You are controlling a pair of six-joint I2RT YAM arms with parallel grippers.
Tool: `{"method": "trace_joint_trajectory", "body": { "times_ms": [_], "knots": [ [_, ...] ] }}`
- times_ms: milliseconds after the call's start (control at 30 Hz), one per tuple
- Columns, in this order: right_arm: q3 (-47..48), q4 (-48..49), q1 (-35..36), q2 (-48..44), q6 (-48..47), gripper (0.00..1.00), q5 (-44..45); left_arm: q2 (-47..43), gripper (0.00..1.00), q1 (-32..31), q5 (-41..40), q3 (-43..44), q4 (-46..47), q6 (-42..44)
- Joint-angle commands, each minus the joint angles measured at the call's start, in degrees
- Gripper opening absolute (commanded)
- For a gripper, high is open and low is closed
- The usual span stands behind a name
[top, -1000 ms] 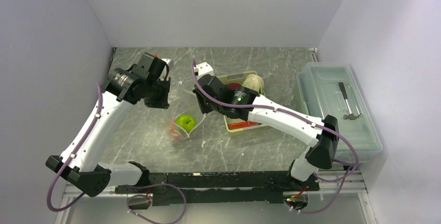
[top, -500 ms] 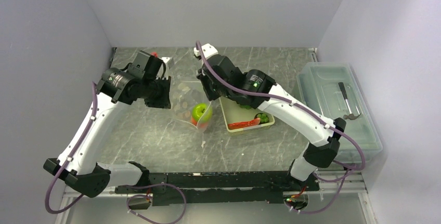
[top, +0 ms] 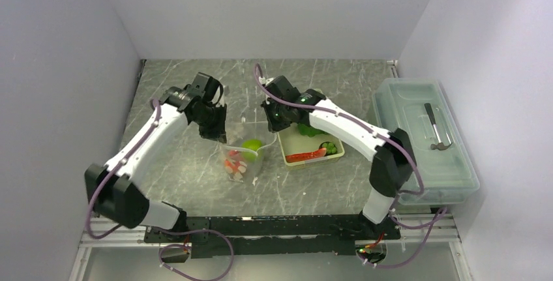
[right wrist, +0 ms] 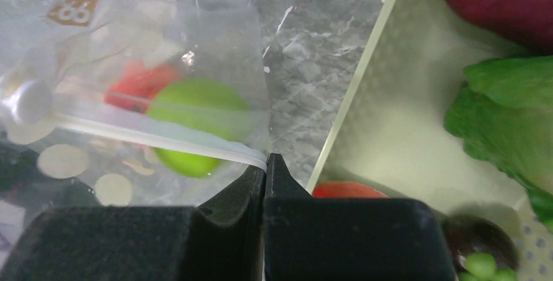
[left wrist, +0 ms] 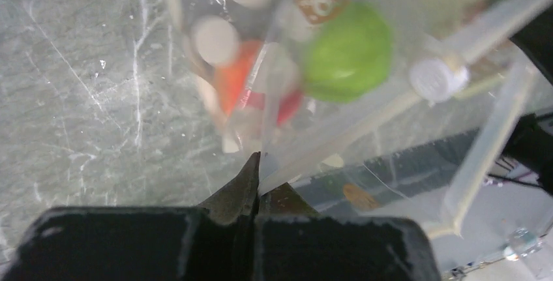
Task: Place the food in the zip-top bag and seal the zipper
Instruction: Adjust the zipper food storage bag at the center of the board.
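The clear dotted zip-top bag [top: 242, 156] hangs between my two grippers. It holds the green round fruit [top: 252, 144] and the orange-red ball [top: 233, 163]. My left gripper [top: 223, 139] is shut on the bag's left mouth corner [left wrist: 274, 157]. My right gripper [top: 269, 127] is shut on the right end of the zipper [right wrist: 163, 135]. The fruit [right wrist: 195, 121] and the ball [right wrist: 140, 85] show through the plastic. The lettuce [top: 308, 130], red strip [top: 305, 157] and green grapes [top: 330, 147] lie in the yellow-green basket [top: 285, 150].
A clear lidded box [top: 417, 163] with a small hammer [top: 435, 128] on top stands at the right. A dark red food piece [right wrist: 502, 0] also lies in the basket. Walls close in the left, back and right.
Both grippers have come lower, still holding the bag. The bag now hangs lower, just left of the basket, with the fruit and ball sunk to its bottom.
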Motion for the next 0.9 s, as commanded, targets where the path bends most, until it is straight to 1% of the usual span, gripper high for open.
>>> {"method": "trace_joint_trajectory", "body": {
  "times_ms": [0, 100, 267, 400, 500, 633, 733, 867],
  "knots": [
    [-0.59, 3.55, -2.82, 1.52, 1.7, 0.0, -0.44, 2.46, 0.0, 6.82, 0.4, -5.12, 6.19, 1.25],
    [1.56, 2.93, -2.87, -0.08, 1.26, 0.0, -0.49, 1.43, 0.0, 7.48, 0.65, -2.05, 4.88, 2.07],
    [10.84, -1.73, -2.69, -2.38, 0.01, 0.0, 0.73, -0.36, 0.0, 7.48, 2.84, 8.99, -1.41, 2.98],
    [16.77, -4.59, -1.79, -3.82, -0.46, 0.0, 1.28, -1.79, 0.05, 7.48, 4.16, 15.75, -5.5, 2.9],
    [19.99, -6.21, -0.85, -4.24, -0.74, 0.0, 1.35, -2.53, 0.08, 7.48, 5.24, 18.29, -6.7, 2.71],
    [22.48, -9.21, 0.06, -2.8, -0.9, 0.0, 1.04, -2.76, 0.08, 7.48, 7.96, 17.19, -6.51, 2.19],
    [19.87, -8.48, 0.17, -2.48, -0.69, 0.0, 1.07, -2.96, 0.08, 7.48, 8.35, 14.48, -5.22, 1.85],
    [12.83, -4.9, 0.08, -1.58, -0.33, 0.0, 0.49, -3.03, 0.08, 7.48, 8.22, 10.18, -2.93, 1.87]
  ]
}}
